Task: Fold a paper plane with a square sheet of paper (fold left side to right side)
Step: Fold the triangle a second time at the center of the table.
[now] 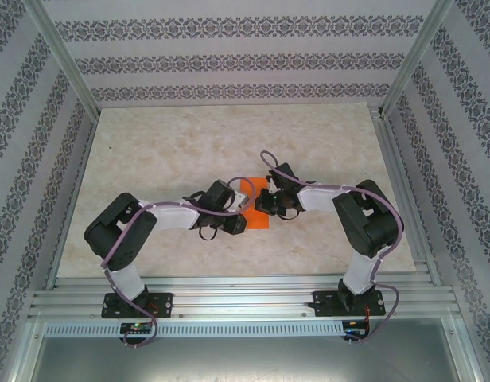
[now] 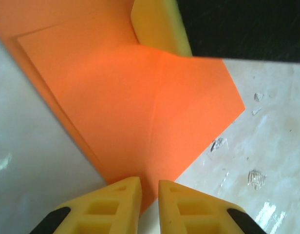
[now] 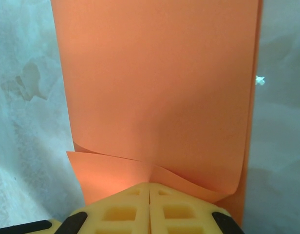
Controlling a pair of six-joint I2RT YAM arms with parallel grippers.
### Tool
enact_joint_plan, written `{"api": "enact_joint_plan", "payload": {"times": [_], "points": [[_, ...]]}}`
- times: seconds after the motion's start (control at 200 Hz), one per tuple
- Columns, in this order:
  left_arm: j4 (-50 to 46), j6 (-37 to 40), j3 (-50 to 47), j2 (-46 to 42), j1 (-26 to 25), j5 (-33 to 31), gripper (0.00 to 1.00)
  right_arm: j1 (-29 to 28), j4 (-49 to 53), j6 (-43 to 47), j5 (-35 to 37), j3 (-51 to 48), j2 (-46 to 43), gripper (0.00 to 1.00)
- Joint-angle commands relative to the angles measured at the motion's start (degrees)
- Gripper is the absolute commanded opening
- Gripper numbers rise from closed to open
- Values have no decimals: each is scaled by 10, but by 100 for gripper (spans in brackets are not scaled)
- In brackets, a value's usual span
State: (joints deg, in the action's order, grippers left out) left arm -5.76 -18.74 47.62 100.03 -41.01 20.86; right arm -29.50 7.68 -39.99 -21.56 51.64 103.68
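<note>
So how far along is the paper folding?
Early. Done: the paper is doubled over, with layers and a crease showing. In hand: right pincer shut on its curled edge, left pincer slightly open at a corner. Remaining: pointed nose and wings; no plane shape yet.

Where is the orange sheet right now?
Mid-table in the top view, the square sheet of paper lies partly folded between the left gripper and the right gripper, which pinches one edge.

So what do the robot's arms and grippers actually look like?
The left arm and right arm have white link shells, black joint housings and purple cables running along them. The left gripper and right gripper have yellow fingers with rectangular cut-outs and black trim.
</note>
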Motion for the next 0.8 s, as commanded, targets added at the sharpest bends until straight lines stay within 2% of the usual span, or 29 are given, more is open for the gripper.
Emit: {"api": "enact_joint_plan", "payload": {"times": [0.0,0.215,0.4,0.624,0.794], "points": [[-162,-19,-53,-2,-12,-18,19,14,36,17,64,-10,25,7],[-177,-20,-58,-41,-7,-16,18,12,30,18,57,-12,25,7],[-158,-30,5,-78,18,34,15,8,27,17,55,-10,19,8],[-126,-24,101,-24,20,97,13,6,23,16,50,-13,13,8],[-123,-12,128,29,20,83,13,6,16,12,46,-17,10,8]]}}
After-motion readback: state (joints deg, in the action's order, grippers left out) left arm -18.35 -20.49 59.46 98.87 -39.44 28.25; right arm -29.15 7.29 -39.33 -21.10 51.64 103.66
